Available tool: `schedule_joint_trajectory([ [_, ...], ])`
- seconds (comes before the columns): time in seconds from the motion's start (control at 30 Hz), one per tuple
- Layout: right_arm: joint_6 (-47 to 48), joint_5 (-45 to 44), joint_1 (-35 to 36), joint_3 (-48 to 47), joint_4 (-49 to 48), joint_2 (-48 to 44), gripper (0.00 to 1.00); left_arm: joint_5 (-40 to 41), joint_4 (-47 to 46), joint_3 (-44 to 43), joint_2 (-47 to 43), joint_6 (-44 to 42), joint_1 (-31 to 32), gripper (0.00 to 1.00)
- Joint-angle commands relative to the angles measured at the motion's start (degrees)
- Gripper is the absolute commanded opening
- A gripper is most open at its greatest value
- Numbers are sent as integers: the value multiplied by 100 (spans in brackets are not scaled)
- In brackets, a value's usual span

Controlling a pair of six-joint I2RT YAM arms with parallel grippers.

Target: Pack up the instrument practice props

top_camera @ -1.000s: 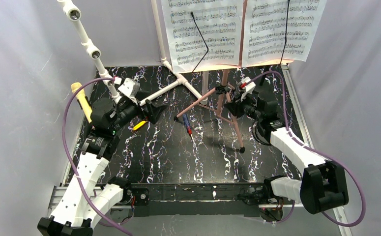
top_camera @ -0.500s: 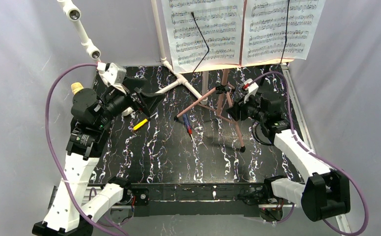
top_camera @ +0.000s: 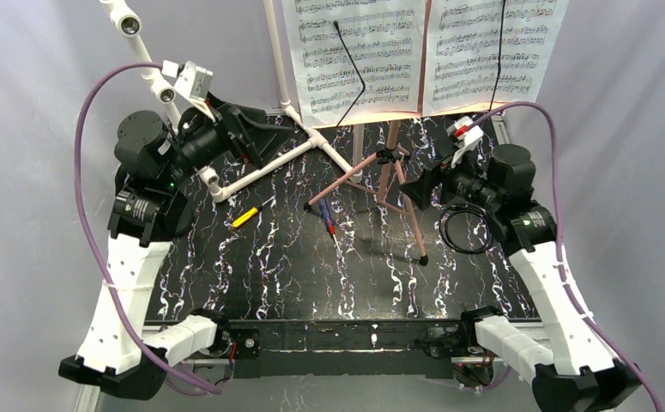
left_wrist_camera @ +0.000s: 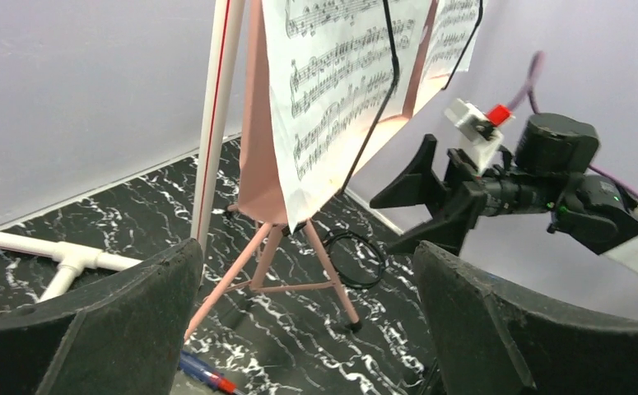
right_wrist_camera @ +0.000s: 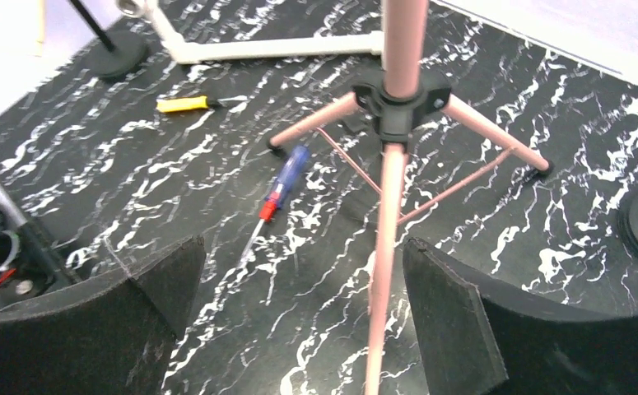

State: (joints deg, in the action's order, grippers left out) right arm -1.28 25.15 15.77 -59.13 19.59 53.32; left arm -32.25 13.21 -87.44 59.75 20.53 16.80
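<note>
Two white sheet-music pages hang on the pink music board, which stands upright on copper tripod legs at the back of the table. My left gripper is raised to the left of the board, open and empty, facing the stand. My right gripper is open just right of the tripod. One tripod leg runs between its fingers, close to the right one. A black mic pole with a round base shows at the far left.
A white pipe frame lies and rises at the back left. A yellow screwdriver and a blue-and-red one lie on the black marbled table. A black ring lies under my right wrist. Grey walls enclose the table.
My right gripper has opened and drawn back to the right of the tripod. My left arm has lifted and swung toward the back, staying open.
</note>
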Motion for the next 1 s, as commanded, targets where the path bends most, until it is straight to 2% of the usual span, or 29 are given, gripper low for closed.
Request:
schedule_joint_trajectory([
  [0.0,-195,647,-19,-799,1077,-318,99,-128,81,-516,385,534,34,97],
  [0.13,-264,1068,-14,-1310,1093,-519,99,-229,83,-947,715,733,51,95],
  [0.37,-571,2204,-19,-2235,836,-110,98,-222,83,-1409,997,804,124,91],
  [0.63,-1409,2387,-14,-2594,-566,195,97,-189,79,-1669,1230,803,171,87],
  [0.97,-2633,1956,-9,-3439,-1610,1152,86,90,82,-1934,1544,812,236,81],
])
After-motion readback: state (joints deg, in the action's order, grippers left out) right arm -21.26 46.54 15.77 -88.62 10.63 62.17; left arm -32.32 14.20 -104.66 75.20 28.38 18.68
